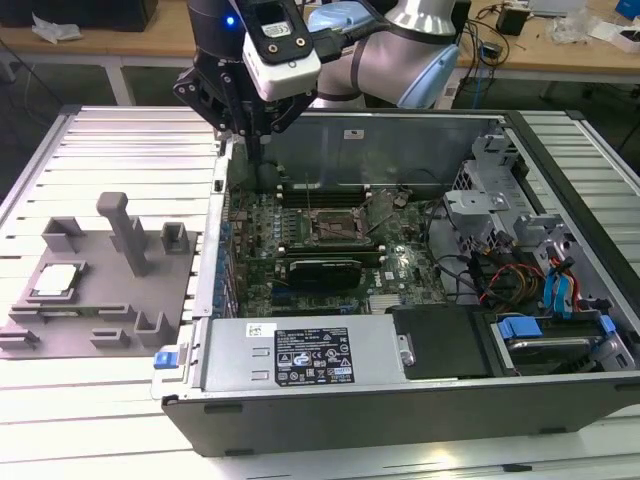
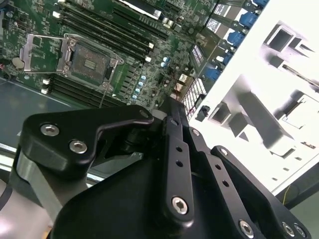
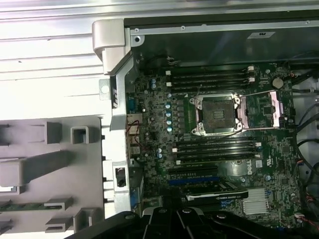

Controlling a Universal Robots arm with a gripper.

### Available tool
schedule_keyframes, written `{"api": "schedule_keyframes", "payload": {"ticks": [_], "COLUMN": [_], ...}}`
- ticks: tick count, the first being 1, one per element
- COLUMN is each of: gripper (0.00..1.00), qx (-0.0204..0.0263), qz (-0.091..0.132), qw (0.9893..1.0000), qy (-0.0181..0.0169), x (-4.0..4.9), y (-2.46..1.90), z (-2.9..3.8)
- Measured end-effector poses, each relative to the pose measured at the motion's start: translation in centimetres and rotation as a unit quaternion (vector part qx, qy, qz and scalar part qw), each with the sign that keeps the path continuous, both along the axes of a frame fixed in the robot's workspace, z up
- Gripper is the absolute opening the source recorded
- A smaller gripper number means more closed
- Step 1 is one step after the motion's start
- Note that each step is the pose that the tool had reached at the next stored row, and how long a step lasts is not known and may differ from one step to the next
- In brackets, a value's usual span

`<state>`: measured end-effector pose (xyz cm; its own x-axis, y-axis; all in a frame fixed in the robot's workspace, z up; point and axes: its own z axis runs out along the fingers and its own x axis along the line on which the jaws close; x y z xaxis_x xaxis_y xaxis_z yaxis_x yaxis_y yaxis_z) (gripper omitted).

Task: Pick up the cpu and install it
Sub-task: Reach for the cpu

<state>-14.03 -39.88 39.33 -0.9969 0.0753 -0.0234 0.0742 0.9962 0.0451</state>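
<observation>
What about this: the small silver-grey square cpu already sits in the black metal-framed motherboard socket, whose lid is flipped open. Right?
Not quite. The small silver-grey square cpu lies on the grey plastic fixture plate beside the case, as the exterior view shows. The black metal-framed motherboard socket is empty, its lid flipped open.
</observation>
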Motion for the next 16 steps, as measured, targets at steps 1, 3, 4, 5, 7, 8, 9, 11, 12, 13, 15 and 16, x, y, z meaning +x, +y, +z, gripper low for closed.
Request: {"api": "schedule_keyframes", "payload": {"ticks": [1,3,4,5,7,8,9,11,12,13,15,16], "gripper": [0.11,0.11,0.11,0.11,0.11,0.11,0.11,0.11,0.11,0.11,0.11,0.11], "qx": [0.0,0.0,0.0,0.0,0.0,0.0,0.0,0.0,0.0,0.0,0.0,0.0], "qz": [0.0,0.0,0.0,0.0,0.0,0.0,0.0,0.0,0.0,0.0,0.0,0.0], "qw": [1.0,1.0,1.0,1.0,1.0,1.0,1.0,1.0,1.0,1.0,1.0,1.0], "qy": [0.0,-0.0001,-0.0001,-0.0001,-0.0002,-0.0003,-0.0003,-0.0004,-0.0006,-0.0006,-0.0009,-0.001], "x": [-0.09,-0.45,-0.64,-0.8,-1.13,-1.41,-1.63,-1.96,-2.14,-2.4,-3.0,-3.28], "y": [0.0,0.0,0.0,0.0,0.0,0.0,0.0,0.0,0.0,0.0,0.0,0.0], "z": [0.0,0.0,0.0,0.0,0.0,0.0,0.0,0.0,0.0,0.0,0.0,0.0]}}
